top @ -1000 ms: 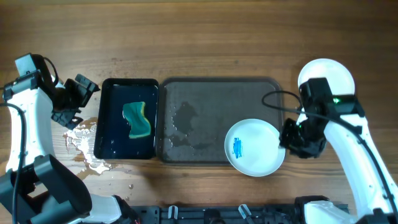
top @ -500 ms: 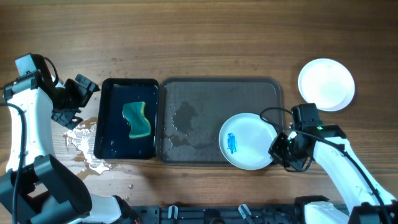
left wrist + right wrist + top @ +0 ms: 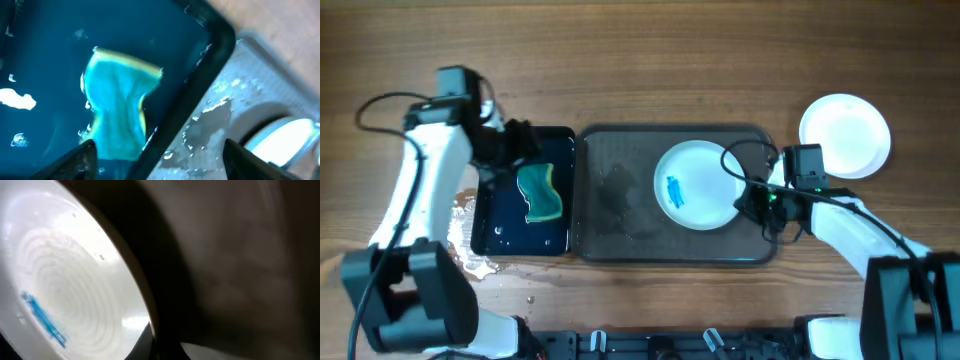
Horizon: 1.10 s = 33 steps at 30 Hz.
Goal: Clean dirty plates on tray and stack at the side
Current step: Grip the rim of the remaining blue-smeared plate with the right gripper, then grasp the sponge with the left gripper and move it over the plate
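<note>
A white plate point(image 3: 698, 180) with a blue smear point(image 3: 674, 189) is over the right half of the dark grey tray point(image 3: 620, 215). My right gripper point(image 3: 752, 199) is shut on the plate's right rim. In the right wrist view the plate point(image 3: 65, 275) fills the left, with the smear point(image 3: 42, 319) low on it and my finger point(image 3: 155, 342) on the rim. A clean white plate point(image 3: 845, 135) lies on the table at the right. My left gripper point(image 3: 518, 152) is open above the green sponge point(image 3: 541, 193). The left wrist view also shows the sponge point(image 3: 117, 115).
The sponge lies in water in a smaller glossy black tray point(image 3: 496, 215), left of the grey tray. Water is spilled on the table point(image 3: 455, 230) left of the black tray. The grey tray's left half is wet point(image 3: 225, 120).
My left arm swung right, from beside the black tray to above the sponge. My right gripper carried the smeared plate from the tray's front right corner up and left, further onto the tray.
</note>
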Each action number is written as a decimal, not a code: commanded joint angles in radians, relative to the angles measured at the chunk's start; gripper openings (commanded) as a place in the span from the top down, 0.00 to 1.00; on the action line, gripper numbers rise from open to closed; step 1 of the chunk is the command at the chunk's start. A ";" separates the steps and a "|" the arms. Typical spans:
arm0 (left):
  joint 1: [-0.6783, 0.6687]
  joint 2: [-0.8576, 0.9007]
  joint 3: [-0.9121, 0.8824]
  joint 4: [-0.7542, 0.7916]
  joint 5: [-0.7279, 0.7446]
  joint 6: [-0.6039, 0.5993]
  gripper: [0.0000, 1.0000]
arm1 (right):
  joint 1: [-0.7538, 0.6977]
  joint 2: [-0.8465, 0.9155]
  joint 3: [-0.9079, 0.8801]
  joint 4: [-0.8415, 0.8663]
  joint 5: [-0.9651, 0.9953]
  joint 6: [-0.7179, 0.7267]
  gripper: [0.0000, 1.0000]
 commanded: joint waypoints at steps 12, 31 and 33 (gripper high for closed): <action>-0.081 0.177 0.007 -0.057 -0.245 -0.187 0.41 | 0.005 0.114 -0.015 0.015 -0.019 -0.110 0.96; -0.079 0.254 0.008 0.037 -0.078 0.046 0.96 | 0.010 0.113 0.107 -0.109 -0.029 -0.394 0.96; -0.086 0.185 0.018 0.035 -0.180 0.009 0.96 | 0.010 0.113 0.107 -0.118 -0.029 -0.396 0.96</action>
